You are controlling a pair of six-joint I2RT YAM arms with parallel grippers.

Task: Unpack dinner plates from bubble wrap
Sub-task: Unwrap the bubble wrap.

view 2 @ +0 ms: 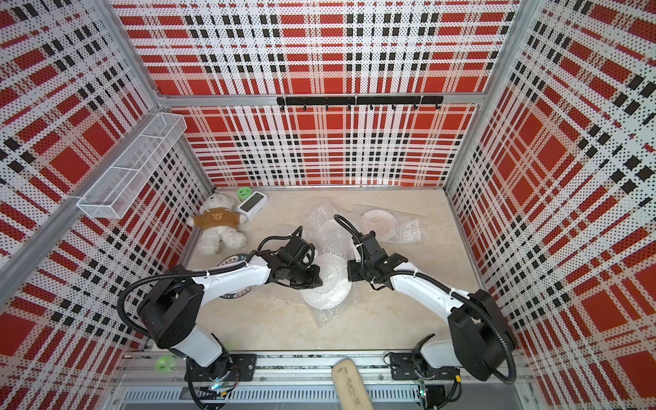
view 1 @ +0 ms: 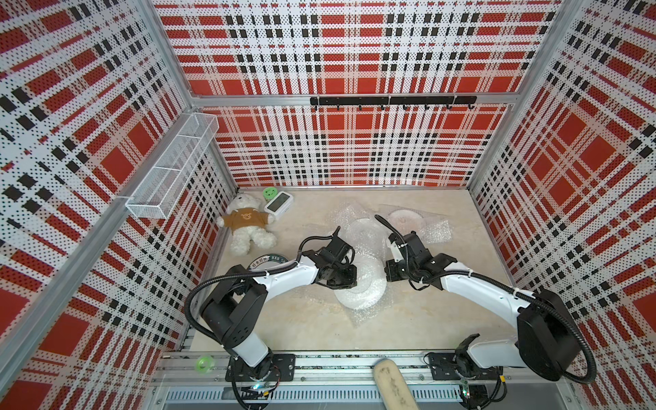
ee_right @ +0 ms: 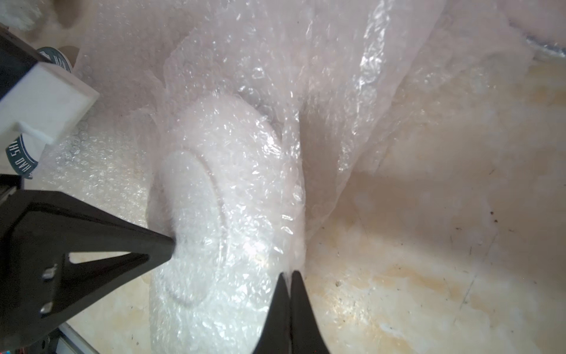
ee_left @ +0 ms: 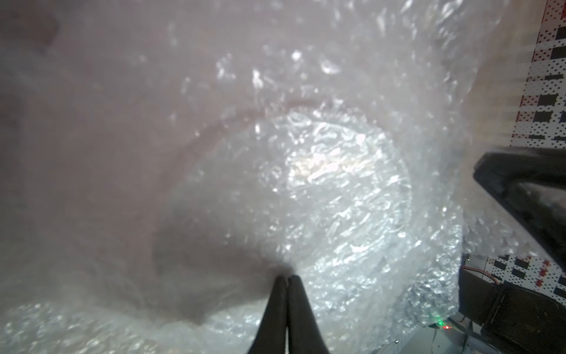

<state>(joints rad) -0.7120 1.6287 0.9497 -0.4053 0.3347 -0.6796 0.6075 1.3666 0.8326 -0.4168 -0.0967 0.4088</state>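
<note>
One plate (view 1: 365, 284), swathed in bubble wrap (view 1: 358, 312), sits well right of the bear (view 1: 248, 223) and nearer the front, between both grippers. Left gripper (ee_left: 286, 277) pinched tight on a fold of wrap over the plate's face. Right gripper (ee_right: 289, 274) clamped on wrap at the plate's edge. Second wrapped plate (view 1: 404, 218) far right of the bear, slightly farther back. Lettered-rim plate (view 1: 261, 261) just in front of the bear, partly under the left arm (view 1: 284, 275). White clock (view 1: 278, 203) just beside the bear's head
</note>
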